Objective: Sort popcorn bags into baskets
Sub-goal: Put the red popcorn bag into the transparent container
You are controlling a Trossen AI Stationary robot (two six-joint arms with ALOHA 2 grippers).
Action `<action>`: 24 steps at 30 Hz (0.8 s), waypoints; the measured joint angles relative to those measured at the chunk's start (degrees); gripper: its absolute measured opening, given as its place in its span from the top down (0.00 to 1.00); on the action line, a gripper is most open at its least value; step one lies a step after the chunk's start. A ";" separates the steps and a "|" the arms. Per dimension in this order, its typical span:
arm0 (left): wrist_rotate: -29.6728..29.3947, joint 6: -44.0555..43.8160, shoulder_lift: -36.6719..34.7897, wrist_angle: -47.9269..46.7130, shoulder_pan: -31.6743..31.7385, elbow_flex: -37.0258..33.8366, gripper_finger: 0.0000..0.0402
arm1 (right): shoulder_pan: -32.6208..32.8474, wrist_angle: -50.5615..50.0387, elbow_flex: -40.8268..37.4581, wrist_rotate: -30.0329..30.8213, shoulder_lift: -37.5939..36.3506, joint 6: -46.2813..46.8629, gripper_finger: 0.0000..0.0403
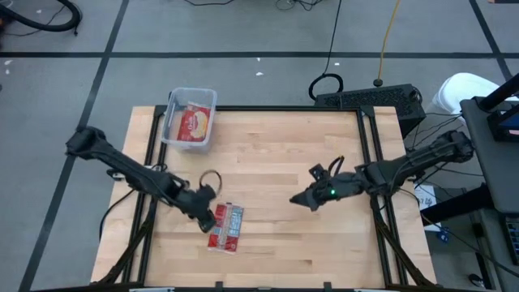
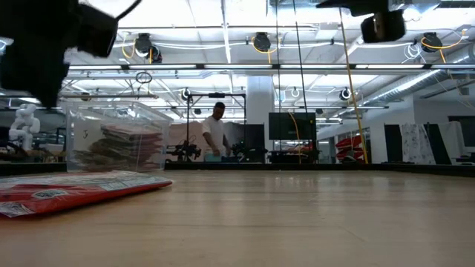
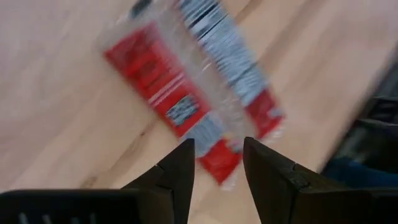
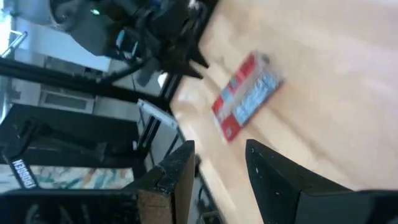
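Popcorn bags are the things being sorted, and one red popcorn bag (image 1: 226, 227) lies flat on the wooden table (image 1: 276, 162), near its front edge on the left side. The left gripper (image 3: 217, 155) is held well above the table, by the left edge of this bag toward its far end, its two dark fingers (image 3: 177, 168) parted with a gap between them and nothing clamped; in the left wrist view the packet's pale barcode panel is seen beyond the tips.

For the pick to go well, it is judged that the fingers should be lowered over one short end or a long edge of the flat packet, so that a lip can be pinched rather than the face pressed into the wood. The bag should then be lifted clear before it is carried to the back left corner.

There a clear plastic basket (image 1: 175, 101) stands, with bagged popcorn already inside; one yellow-and-red face is seen from above, and a stack of several from table height, their number not countable.

The right gripper (image 1: 302, 199) waits over the table's middle right, its fingers (image 4: 180, 168) likewise apart and empty.

Counted: one loose bag, one basket, two arms.
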 joint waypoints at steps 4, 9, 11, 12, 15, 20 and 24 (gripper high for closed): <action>-0.02 -3.14 7.12 1.73 -1.69 0.02 0.65 | 1.41 -1.51 0.00 1.10 2.18 3.73 0.67; -0.07 -8.53 14.26 2.78 -1.95 0.02 0.65 | 1.90 -0.88 -0.07 -0.67 5.79 7.68 0.67; -0.04 -8.95 16.68 5.14 -1.60 0.02 0.65 | 2.01 0.15 0.04 -1.04 7.01 8.89 0.67; -0.01 -9.04 17.82 6.20 -1.38 0.31 0.65 | 2.14 -0.14 0.02 -1.78 7.50 9.31 0.67; 0.13 -8.46 19.92 10.55 -0.51 0.15 0.65 | 2.20 1.09 0.00 -2.22 9.12 9.57 0.67; -3.98 -2.79 20.33 22.21 1.61 0.41 0.65 | 2.72 3.81 0.00 -2.00 10.38 9.63 0.67; -6.00 0.40 18.17 27.98 3.11 0.74 0.65 | 2.86 2.28 0.00 -1.98 11.07 9.86 0.67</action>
